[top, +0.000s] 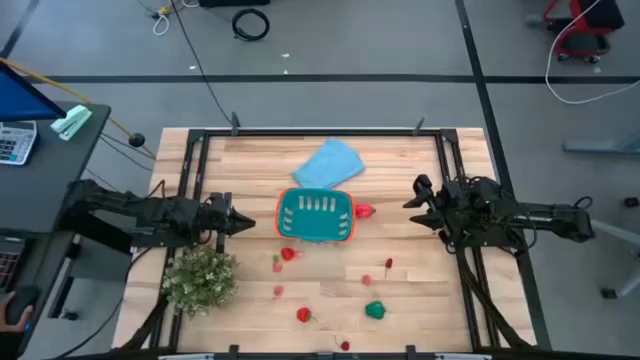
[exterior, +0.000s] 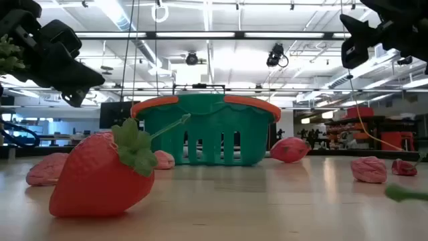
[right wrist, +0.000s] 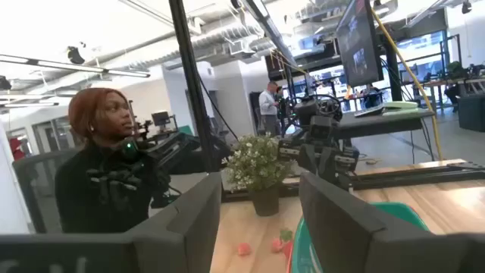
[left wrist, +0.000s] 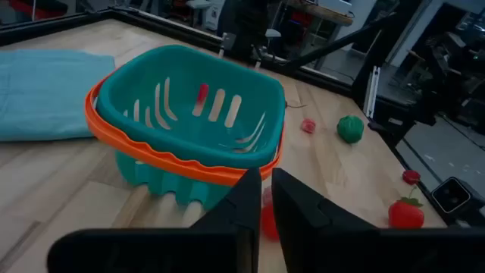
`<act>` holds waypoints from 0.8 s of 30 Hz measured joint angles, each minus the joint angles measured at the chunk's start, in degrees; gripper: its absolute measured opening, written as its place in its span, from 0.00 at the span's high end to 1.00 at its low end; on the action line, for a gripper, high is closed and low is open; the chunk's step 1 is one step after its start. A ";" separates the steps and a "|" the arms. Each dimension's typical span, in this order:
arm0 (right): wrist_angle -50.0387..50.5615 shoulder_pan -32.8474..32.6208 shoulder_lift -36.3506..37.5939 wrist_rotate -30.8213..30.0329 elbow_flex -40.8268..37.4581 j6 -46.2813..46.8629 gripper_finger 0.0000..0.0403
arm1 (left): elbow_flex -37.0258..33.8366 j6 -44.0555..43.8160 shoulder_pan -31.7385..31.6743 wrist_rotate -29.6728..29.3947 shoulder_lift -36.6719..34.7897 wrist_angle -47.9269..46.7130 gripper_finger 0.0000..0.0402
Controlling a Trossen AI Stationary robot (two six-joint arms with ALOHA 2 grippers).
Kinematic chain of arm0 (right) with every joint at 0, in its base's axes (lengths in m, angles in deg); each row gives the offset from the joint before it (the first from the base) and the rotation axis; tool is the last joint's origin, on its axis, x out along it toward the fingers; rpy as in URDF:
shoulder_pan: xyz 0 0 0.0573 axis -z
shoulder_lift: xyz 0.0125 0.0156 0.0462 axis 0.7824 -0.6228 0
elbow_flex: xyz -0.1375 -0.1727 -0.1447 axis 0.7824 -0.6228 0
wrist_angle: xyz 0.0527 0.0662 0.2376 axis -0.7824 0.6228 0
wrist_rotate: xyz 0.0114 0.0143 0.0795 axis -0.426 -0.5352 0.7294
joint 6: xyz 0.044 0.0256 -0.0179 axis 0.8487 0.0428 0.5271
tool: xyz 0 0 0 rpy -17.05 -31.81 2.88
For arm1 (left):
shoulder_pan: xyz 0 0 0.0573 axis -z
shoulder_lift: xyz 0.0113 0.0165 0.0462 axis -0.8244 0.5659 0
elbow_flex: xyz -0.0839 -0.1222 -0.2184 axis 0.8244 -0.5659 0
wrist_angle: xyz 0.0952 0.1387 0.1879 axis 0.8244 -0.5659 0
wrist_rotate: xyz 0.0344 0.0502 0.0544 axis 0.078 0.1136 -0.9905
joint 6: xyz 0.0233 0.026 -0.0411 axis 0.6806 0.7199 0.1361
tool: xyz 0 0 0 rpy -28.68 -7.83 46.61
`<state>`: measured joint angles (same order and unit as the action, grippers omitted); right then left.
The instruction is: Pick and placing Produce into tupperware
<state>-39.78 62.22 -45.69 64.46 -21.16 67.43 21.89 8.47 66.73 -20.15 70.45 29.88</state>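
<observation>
Both tools (top: 243, 220) (top: 412, 203) empty above table.

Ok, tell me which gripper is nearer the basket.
Left. The left gripper hangs just off the basket's left side, with a short gap between them. The right gripper sits farther off on the opposite side, beyond a red piece beside the rim.

Bright overhead lights, glare, perhaps soft foreground

Cloth (top: 328, 165), light blue, flat: tabletop, toward far edge, centre. Potted plant (top: 200, 279), bushy pale green: near-left corner. Person (right wrist: 106, 171), dark top: beyond table.
</observation>
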 joint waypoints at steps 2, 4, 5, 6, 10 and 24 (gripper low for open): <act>-0.01 0.00 0.00 0.00 0.00 0.02 0.53 | 0.01 -0.02 0.02 0.00 0.00 0.00 0.90; 0.00 0.00 0.01 -0.01 0.00 0.01 0.53 | 0.02 0.00 0.00 0.00 0.00 0.00 0.91; 0.00 0.00 0.00 0.00 0.00 0.02 0.53 | 0.00 -0.01 0.02 0.00 0.00 0.00 0.91; -0.02 0.00 0.00 0.00 0.00 0.02 0.53 | 0.00 -0.02 0.02 0.00 0.00 0.00 0.91; -0.02 0.00 0.00 0.00 -0.02 0.02 0.53 | 0.02 -0.02 0.02 0.00 0.00 0.00 0.93; -0.01 0.00 0.01 0.00 0.00 0.00 0.53 | 0.02 -0.02 0.00 0.00 0.00 0.00 0.91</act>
<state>-39.79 62.22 -45.68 64.46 -21.16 67.43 21.90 8.45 66.73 -20.15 70.45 29.88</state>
